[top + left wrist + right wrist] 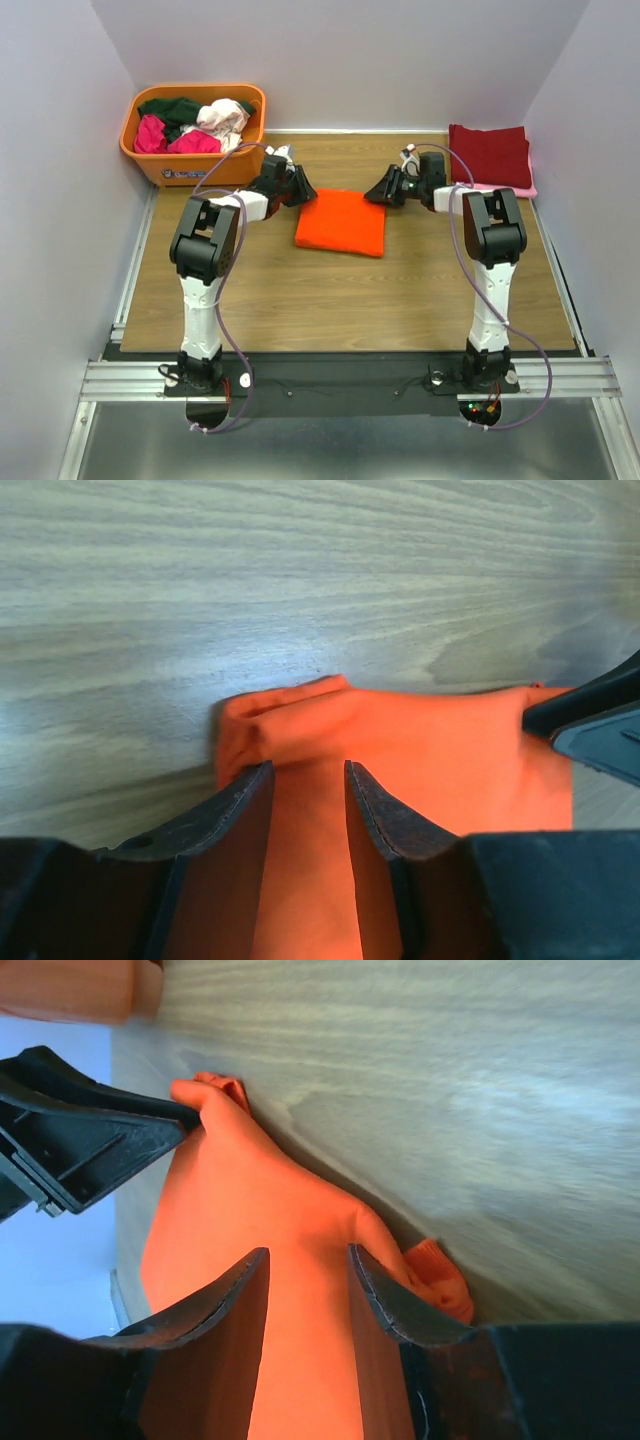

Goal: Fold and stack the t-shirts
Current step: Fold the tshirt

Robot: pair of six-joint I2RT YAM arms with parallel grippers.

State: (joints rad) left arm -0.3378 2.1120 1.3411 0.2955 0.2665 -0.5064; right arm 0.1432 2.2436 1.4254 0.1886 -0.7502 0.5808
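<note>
A bright orange t-shirt (342, 222) lies folded into a rectangle in the middle of the wooden table (300, 290). My left gripper (300, 188) is at its far left corner and my right gripper (378, 190) at its far right corner. In the left wrist view the fingertips (308, 765) stand apart over the flat orange cloth (430, 745), a rolled fold just ahead of them. The right wrist view shows the same: jaws (308, 1250) apart, tips down on the orange shirt (240, 1200), nothing pinched. Each wrist view shows the other gripper's tip on the shirt's far edge.
An orange plastic tub (150, 160) at the back left holds several loose shirts (195, 125) in dark green, magenta and whitish-pink. At the back right a folded dark red shirt (490, 155) lies on a pink one (505, 188). Walls close in on three sides.
</note>
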